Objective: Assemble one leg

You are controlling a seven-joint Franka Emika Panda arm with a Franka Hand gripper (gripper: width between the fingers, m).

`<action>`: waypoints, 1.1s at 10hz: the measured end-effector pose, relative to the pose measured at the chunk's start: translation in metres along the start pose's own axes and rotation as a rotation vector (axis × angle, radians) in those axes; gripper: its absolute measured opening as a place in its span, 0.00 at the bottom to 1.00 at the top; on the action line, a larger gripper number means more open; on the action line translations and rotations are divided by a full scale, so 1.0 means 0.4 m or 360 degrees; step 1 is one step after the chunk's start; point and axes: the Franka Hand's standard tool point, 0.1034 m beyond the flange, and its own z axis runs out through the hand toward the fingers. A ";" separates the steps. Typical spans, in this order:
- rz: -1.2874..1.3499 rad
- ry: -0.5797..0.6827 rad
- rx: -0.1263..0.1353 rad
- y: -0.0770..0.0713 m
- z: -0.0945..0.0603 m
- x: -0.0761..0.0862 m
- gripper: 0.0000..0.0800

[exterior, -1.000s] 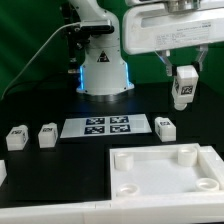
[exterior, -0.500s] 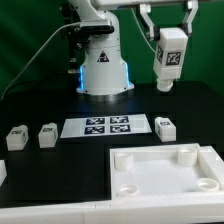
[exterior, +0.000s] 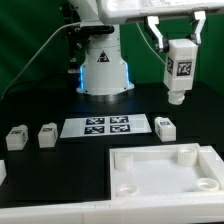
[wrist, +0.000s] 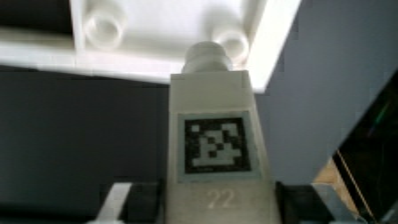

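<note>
The tool [exterior: 179,45] grips a blocky, smooth white plastic leg [exterior: 181,70].

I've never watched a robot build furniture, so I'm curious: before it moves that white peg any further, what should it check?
1. Grip: the hand is closed on the leg, holding it well above the table: ok.
2. Pose: the leg is close to upright, narrow end down: ok.
3. Target: the far corner hole of the tabletop has nothing in it: ok.
4. Leg lined up over that hole: cannot tell.
5. Way down: a loose leg lies by the marker board, near the route: cannot tell.
</note>
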 end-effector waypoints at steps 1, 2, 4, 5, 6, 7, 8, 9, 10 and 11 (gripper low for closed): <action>0.0000 0.0000 0.0000 0.000 0.000 0.000 0.37; 0.0000 0.0000 0.0000 0.000 0.000 0.000 0.37; 0.0000 0.0000 0.0000 0.000 0.000 0.000 0.37; 0.0000 0.0000 0.0000 0.000 0.000 0.000 0.37; 0.0000 0.0000 0.0000 0.000 0.000 0.000 0.37; 0.0000 0.0000 0.0000 0.000 0.000 0.000 0.37; 0.0000 0.0000 0.0000 0.000 0.000 0.000 0.37; 0.0000 0.0000 0.0000 0.000 0.000 0.000 0.37; -0.0004 0.0210 0.0006 -0.008 -0.003 0.038 0.37; -0.0004 0.0210 0.0006 -0.008 -0.003 0.038 0.37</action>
